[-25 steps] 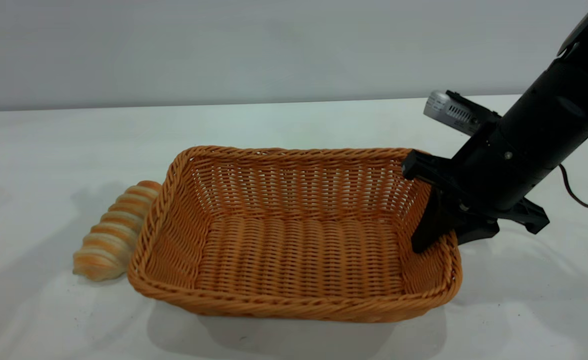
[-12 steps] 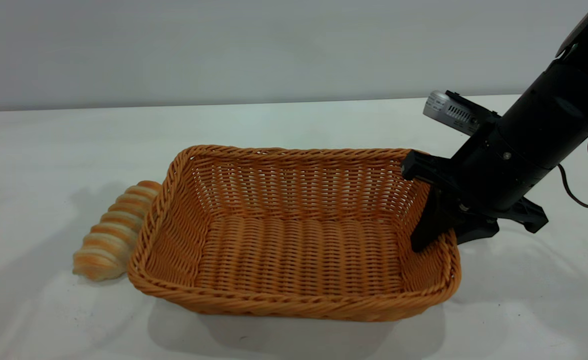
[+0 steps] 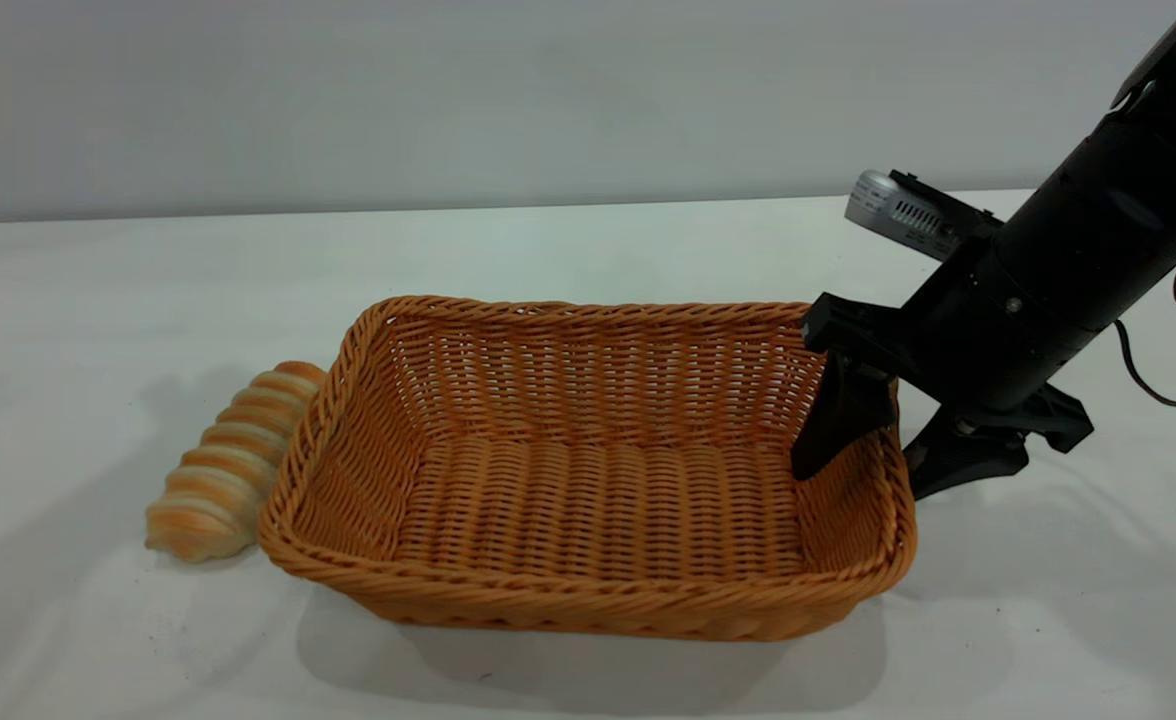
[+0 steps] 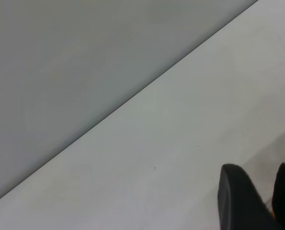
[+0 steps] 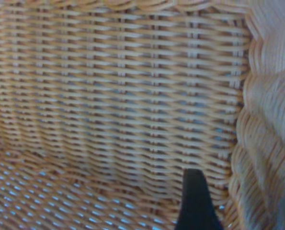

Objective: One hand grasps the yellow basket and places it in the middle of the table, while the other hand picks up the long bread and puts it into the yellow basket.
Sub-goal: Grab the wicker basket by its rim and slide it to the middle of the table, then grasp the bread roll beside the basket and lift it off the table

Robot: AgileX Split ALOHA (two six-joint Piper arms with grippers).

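Parted jaws of the right gripper are seen astride the yellow basket's right-hand wall, one finger inside, one outside. Basket and long bread, touching at its left end, are borne by the white table. Left gripper: narrowly parted, empty.

- Desk: white, flat, a few tiny dark specks near the front edge.
- Yellow basket: resting on the desk at centre, right end sits flat.
- Long bread: lying on the desk, touching the basket's left end.
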